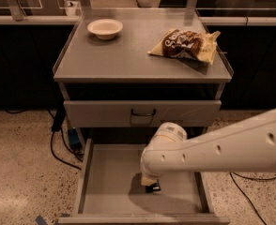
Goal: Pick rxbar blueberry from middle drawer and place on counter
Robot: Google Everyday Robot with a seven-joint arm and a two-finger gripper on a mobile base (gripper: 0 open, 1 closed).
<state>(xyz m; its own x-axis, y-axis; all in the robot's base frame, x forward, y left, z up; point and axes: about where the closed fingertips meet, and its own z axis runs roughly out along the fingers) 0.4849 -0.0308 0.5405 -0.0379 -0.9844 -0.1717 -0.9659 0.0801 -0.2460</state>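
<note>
The middle drawer (103,177) is pulled open below the cabinet, showing a flat grey floor. My white arm reaches down into it from the right. My gripper (151,185) is low over the drawer floor, mostly hidden under the arm's wrist. A small dark piece (152,188) shows at the gripper's tip; I cannot tell whether it is the rxbar blueberry or part of the gripper. The counter (128,55) is the grey cabinet top above.
A white bowl (104,28) sits at the counter's back left. A brown-and-cream snack bag (186,44) lies at its right. A closed drawer front with a black handle (142,112) is above the open drawer. Cables (58,144) run on the floor at left.
</note>
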